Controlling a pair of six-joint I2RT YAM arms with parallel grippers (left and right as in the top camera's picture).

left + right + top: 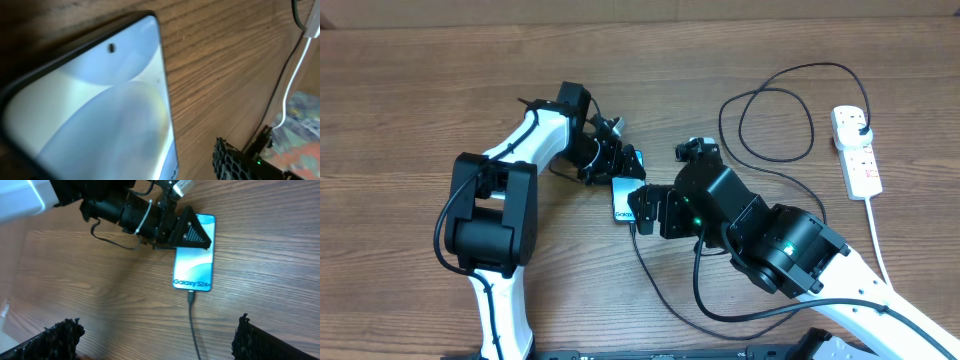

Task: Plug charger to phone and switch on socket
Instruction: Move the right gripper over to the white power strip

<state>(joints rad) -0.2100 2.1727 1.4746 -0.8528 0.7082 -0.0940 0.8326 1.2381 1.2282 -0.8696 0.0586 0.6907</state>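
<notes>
The right fingers (62, 335) are spread wide apart and hold nothing. One meshed black pad stands at each lower corner of the right wrist view. The phone (194, 255) lies flat on the wooden surface (260, 270), ahead of these fingers and in line with the gap between them. Its blue-teal screen faces up, with the dark lettering at the end nearer the right fingers.

The charger (191, 320) runs as a thin black cable along the surface between the two spread pads. Its connector tip (190, 297) sits in the phone's near end.

The left fingers (192, 232) rest over the phone's far end, where a black triangular finger covers the upper corner of the screen. I cannot tell whether they are pinching the phone or only lying over it. In the left wrist view the screen fills most of the frame right beneath them, and one finger shows at the lower right.

From overhead, the two sets of fingers meet at the phone from opposite ends. The socket (860, 160) lies well away from both, out beyond the right arm's side, with its white cord (878, 250) trailing down the surface. The charger's black plug (860, 126) sits at the strip's top outlet, and the cable loops back across the surface toward the phone. The switch positions are too small to read.
</notes>
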